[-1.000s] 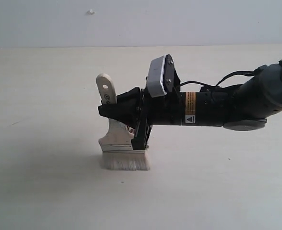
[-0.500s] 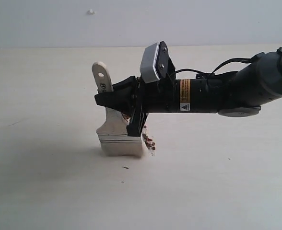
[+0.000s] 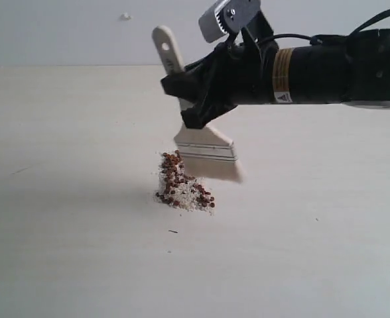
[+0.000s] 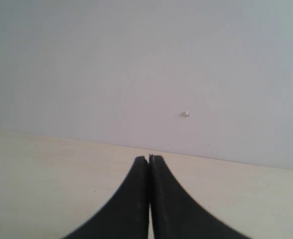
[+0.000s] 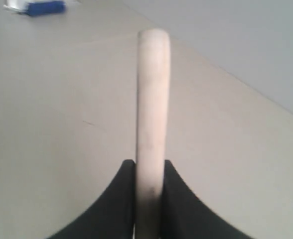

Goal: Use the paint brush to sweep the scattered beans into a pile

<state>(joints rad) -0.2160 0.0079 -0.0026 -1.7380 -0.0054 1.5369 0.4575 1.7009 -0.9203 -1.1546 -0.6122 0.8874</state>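
The beans lie gathered in one pile (image 3: 182, 185), reddish-brown pellets mixed with white crumbs, on the pale table (image 3: 62, 252). Just above and to the right of it the paint brush (image 3: 205, 147) hangs in the air, tilted, bristles clear of the surface. My right gripper (image 3: 182, 89) is shut on its wooden handle (image 5: 151, 99), which sticks out between the black fingers (image 5: 122, 199). My left gripper (image 4: 149, 158) is out of the exterior view; in its wrist view the fingertips are pressed together with nothing between them.
A small white speck (image 3: 125, 16) marks the wall behind the table. A blue and white object (image 5: 37, 7) lies far off on the table in the right wrist view. A tiny dark fleck (image 3: 173, 231) lies just in front of the pile.
The right arm has lifted the brush off the table and carried it up and to the right, uncovering the pile it had been pressing against. The left gripper's earlier state is not shown.
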